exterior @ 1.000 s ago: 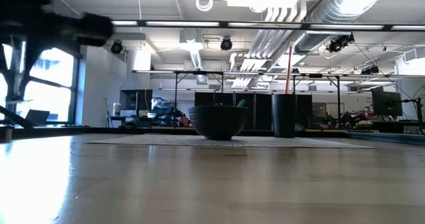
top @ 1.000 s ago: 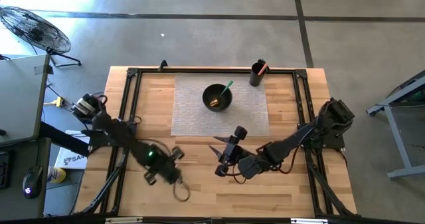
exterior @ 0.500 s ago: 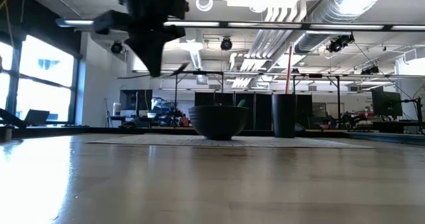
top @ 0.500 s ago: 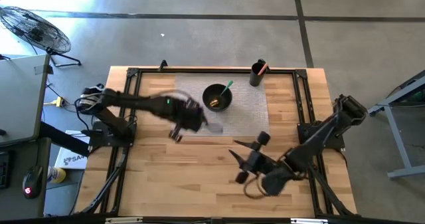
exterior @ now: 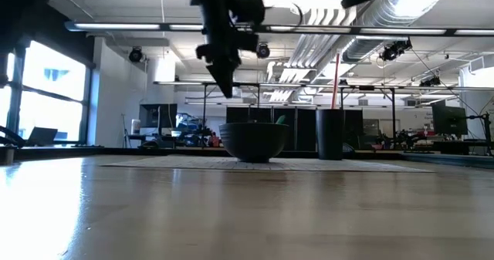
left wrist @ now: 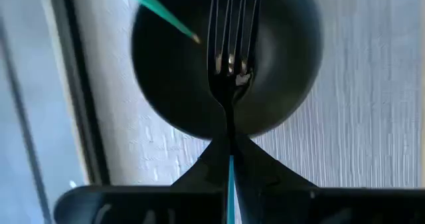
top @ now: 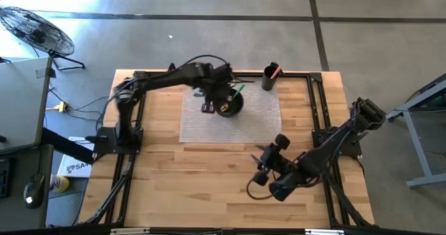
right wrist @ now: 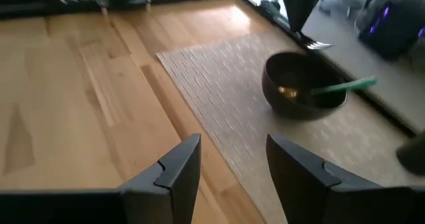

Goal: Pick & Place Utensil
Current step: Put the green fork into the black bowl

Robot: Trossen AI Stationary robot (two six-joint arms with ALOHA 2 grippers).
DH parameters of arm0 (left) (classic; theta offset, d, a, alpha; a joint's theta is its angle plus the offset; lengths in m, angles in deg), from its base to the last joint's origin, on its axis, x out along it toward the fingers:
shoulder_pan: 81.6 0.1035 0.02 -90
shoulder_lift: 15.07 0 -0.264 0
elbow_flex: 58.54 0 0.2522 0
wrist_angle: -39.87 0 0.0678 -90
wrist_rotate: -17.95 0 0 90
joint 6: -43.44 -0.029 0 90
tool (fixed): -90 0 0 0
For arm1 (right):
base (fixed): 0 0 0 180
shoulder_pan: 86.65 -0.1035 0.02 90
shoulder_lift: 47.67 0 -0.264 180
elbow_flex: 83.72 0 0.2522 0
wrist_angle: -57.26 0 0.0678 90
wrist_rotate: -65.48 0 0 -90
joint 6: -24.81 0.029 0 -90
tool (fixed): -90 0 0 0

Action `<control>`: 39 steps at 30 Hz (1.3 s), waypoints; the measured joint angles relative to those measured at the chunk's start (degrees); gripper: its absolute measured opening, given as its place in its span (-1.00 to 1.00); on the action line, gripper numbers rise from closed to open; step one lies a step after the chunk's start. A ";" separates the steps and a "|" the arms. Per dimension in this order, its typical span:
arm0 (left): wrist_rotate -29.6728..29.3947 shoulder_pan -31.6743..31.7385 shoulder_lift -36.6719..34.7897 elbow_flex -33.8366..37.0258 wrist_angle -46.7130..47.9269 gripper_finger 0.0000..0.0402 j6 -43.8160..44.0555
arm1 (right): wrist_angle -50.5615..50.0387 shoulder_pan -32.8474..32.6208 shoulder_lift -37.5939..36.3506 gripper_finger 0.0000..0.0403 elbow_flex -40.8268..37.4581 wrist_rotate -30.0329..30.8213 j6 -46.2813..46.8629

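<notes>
A dark fork (left wrist: 229,58) sits in my left gripper (left wrist: 229,165), which is shut on it and hangs over the black bowl (top: 230,108), (exterior: 253,141) on the grey woven mat (top: 198,123). The fork's tines hover above the bowl's inside. A green utensil (left wrist: 159,11) leans on the bowl's rim. A black cup (top: 269,79) with a red utensil (exterior: 336,71) stands at the mat's far right corner. My right gripper (top: 259,167), (right wrist: 232,161) is open over the bare wood at the near right, touching nothing. My left gripper pinches the fork's handle (left wrist: 230,136) between its two shut fingers, which lie along the handle. In the low view the gripper (exterior: 224,52) comes from above, pointing down. The fork is lifted clear, its tines (left wrist: 231,24) past the fingertips over the bowl.
A black metal frame (top: 139,78) runs along the table's edges. Bare wood (top: 195,186) lies between the mat and the near edge. A fan (top: 31,29) stands on the floor beyond the far left corner.
My left arm has swung fast from the near left of the table, up and across toward the far edge, and now hangs over the bowl. My right gripper has drawn back a little toward the near right edge.
</notes>
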 joint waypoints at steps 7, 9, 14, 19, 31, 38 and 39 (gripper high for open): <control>-1.85 0.42 12.27 -12.24 7.07 -1.00 0.91 | 4.54 2.90 0.11 -0.18 -4.65 -5.46 -0.44; -0.85 0.39 14.23 -13.64 7.55 -1.00 2.04 | 4.80 3.54 0.11 -0.18 -6.12 -7.33 0.36; -0.64 0.48 16.87 -14.11 7.45 -1.00 4.57 | 6.16 5.00 0.13 -0.18 -8.42 -9.56 1.89; 0.83 0.26 17.20 -13.98 4.12 -1.00 5.18 | 7.26 6.00 0.11 -0.18 -8.70 -10.65 1.71; 0.30 0.15 18.09 -13.76 0.07 -1.00 5.18 | 12.65 6.47 0.11 -0.18 -8.68 -11.79 -3.05; 0.28 0.13 18.03 -13.78 0.06 -1.00 5.11 | 12.99 6.45 0.11 -0.18 -8.68 -12.17 -3.05; 0.28 0.13 18.03 -13.78 0.10 -1.00 5.11 | 12.99 6.43 0.11 -0.18 -8.68 -12.20 -3.05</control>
